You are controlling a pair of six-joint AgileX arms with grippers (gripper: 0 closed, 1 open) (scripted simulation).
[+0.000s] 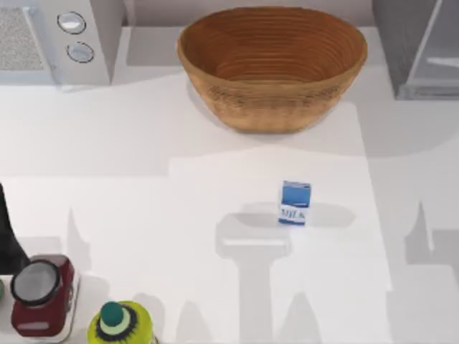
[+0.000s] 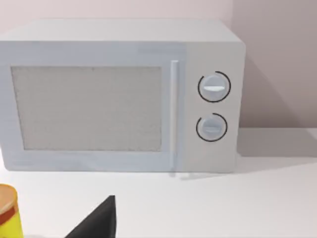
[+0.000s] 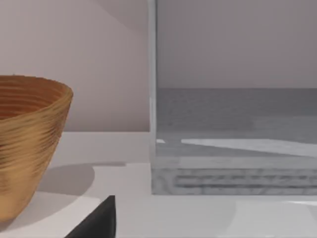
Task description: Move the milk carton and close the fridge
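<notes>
Top view: milk carton (image 1: 295,203) stands upright, "MILK" face toward near edge.

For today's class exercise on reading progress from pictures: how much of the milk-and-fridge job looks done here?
Nothing looks done yet. The milk carton stands upright on the table, apart from the wicker basket and untouched. The fridge at the back right shows its glassy door open. Nothing is in hand; moving the carton and closing the fridge remain.

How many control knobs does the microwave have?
2. Both sit on the microwave's panel beside the door handle: an upper knob and a lower knob directly beneath it. The top view shows the same pair at the table's back left.
</notes>
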